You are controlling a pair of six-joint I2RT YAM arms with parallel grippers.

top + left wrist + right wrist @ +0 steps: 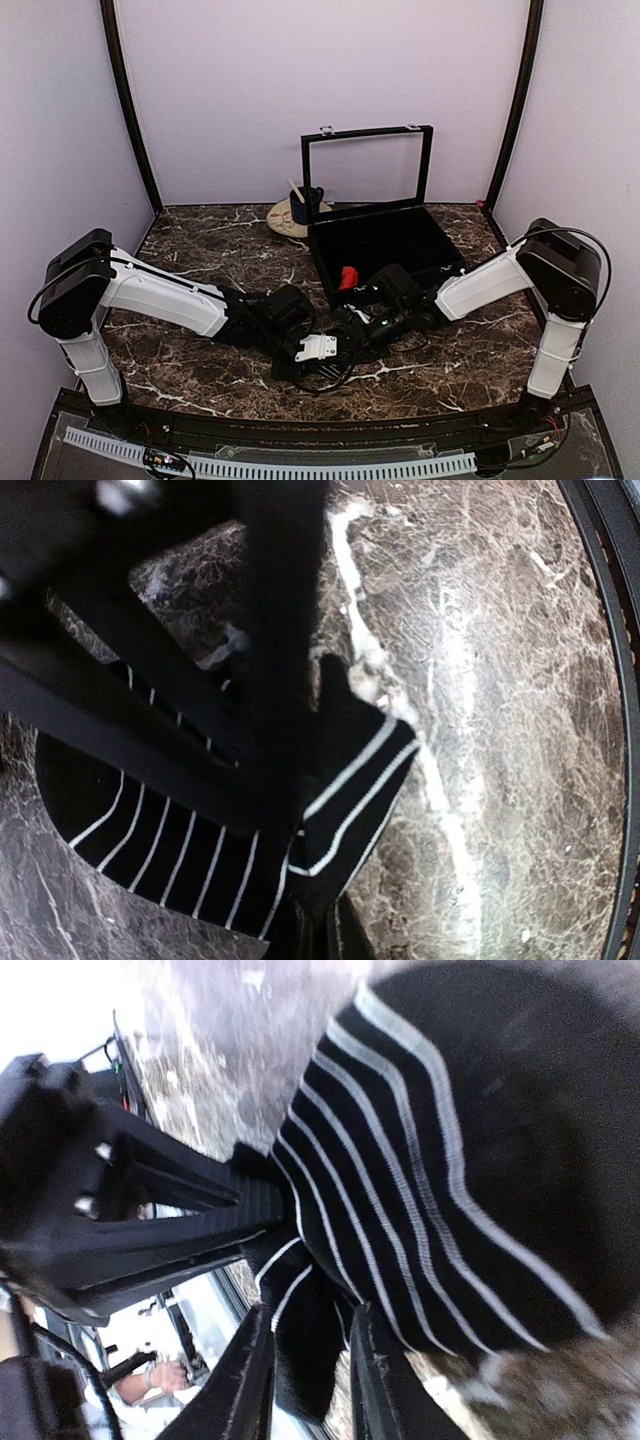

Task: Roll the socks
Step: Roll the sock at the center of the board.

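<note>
The left end effector is clamped shut on the edge of a black sock with thin white stripes, its two dark fingers meeting at the cloth. Opposite it, the right end effector has its fingers set slightly apart with a fold of the same sock between them. Whether they are pressing the fabric cannot be told from the wrist view. The sock lies partly bunched on the marble-patterned tabletop, and one banded end sticks out past the left fingers.

From above, both arms reach inward from the table's near corners and meet low over the tabletop, close to its front edge and roughly at the middle. The sock there is mostly hidden under the two wrists.

Just behind them stands an open black box. Its glass-paned lid is raised upright against the back wall. A small red item rests inside the box near its front left corner; what it is cannot be made out at this size.

To the left of the box, at the rear of the tabletop, a dark blue mug sits on a round pale mat.
</note>
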